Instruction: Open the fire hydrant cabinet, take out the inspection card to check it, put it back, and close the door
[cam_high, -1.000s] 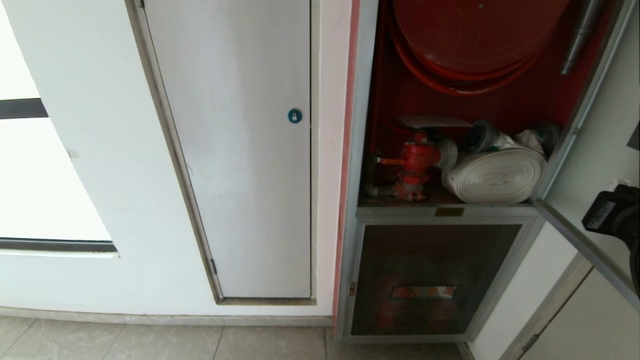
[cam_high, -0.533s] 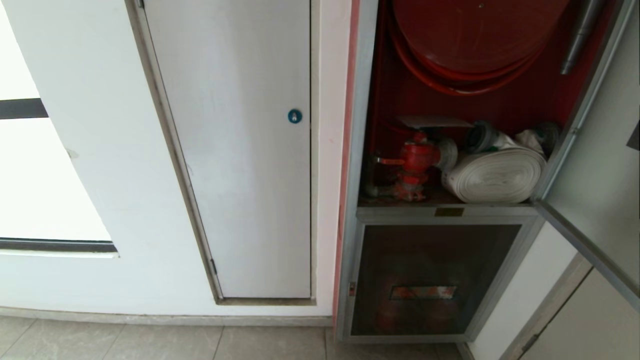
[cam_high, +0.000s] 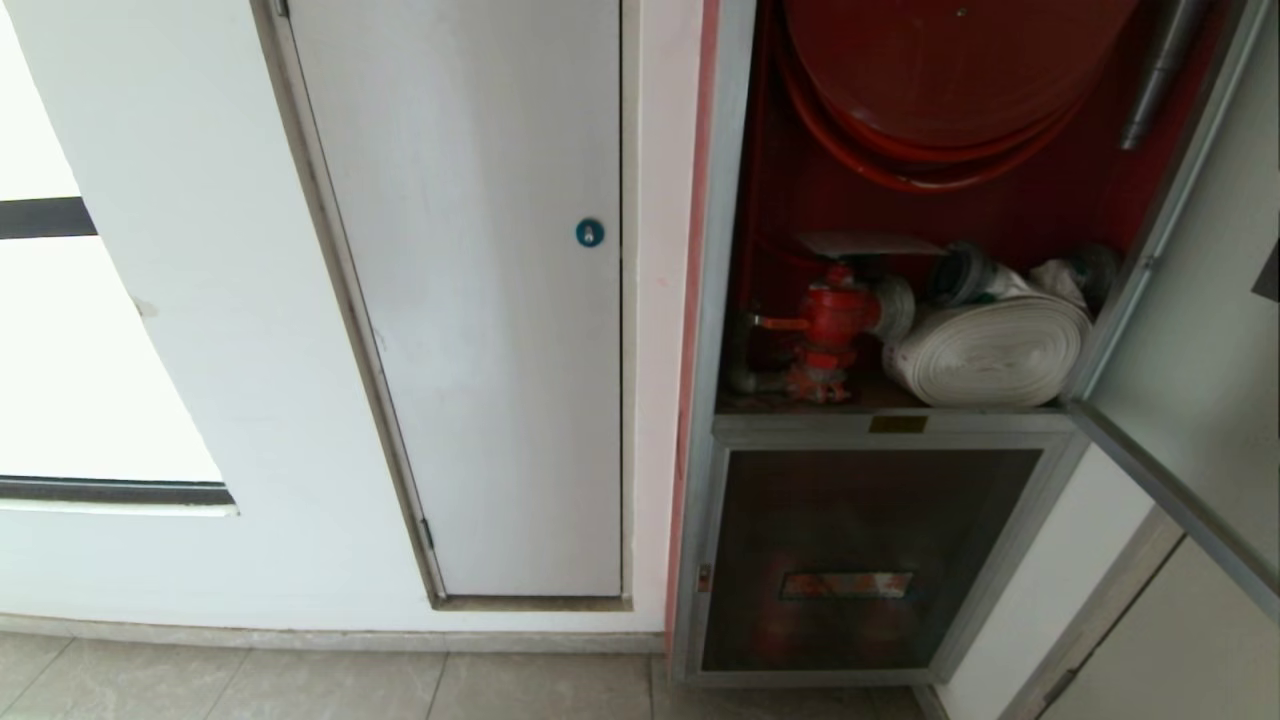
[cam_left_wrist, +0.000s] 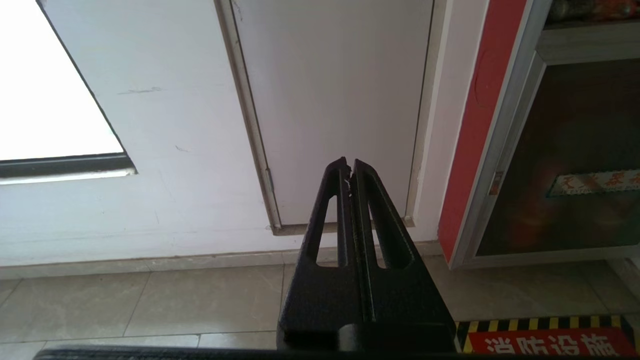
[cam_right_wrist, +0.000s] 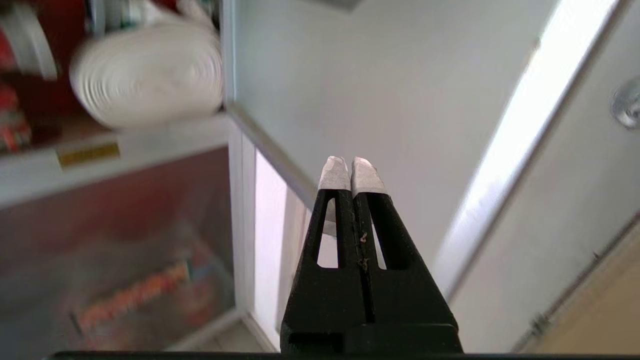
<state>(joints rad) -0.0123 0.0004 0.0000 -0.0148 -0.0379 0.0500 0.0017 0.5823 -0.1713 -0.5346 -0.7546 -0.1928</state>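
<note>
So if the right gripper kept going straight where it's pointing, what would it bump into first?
Probably the open door. The right gripper, shut and empty, has its tips over the door's lower frame edge; depth is hard to judge, though.

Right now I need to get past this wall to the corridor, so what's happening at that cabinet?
The fire hydrant cabinet stands open, its door swung out to the right. The inspection card lies above the red valve, beside the rolled white hose. Nothing is being held. The right pincer is shut and empty near the door's lower edge. The left pincer is shut too, parked low facing the white panel.
</note>
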